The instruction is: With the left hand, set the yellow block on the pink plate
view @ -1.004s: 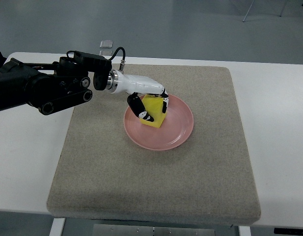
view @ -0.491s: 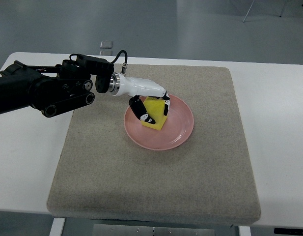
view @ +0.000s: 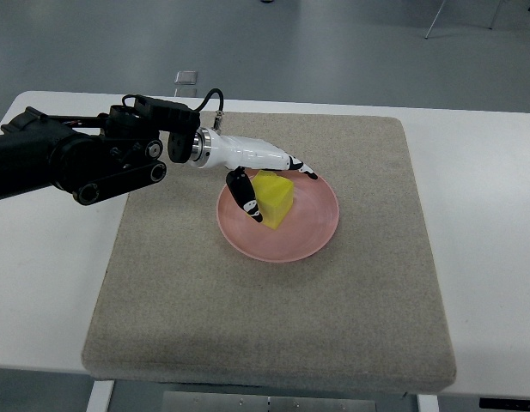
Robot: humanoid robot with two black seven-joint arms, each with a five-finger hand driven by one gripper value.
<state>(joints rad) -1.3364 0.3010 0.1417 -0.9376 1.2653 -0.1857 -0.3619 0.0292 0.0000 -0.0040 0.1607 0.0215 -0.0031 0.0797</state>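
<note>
The yellow block (view: 275,196) lies on the pink plate (view: 312,227), on its left half. My left hand (view: 273,184) reaches in from the left over the plate's far-left rim. Its fingers are spread open: the thumb (view: 245,196) lies along the block's left side and the other fingers (view: 301,167) point away behind the block. The hand holds nothing. My right hand is out of view.
The plate rests on a grey felt mat (view: 273,309) that covers most of the white table (view: 479,215). My black left arm (view: 84,159) stretches over the mat's far left corner.
My left hand has opened. The fingers that wrapped the yellow block have lifted off it, and the block now sits on the plate, tipped slightly from before.
</note>
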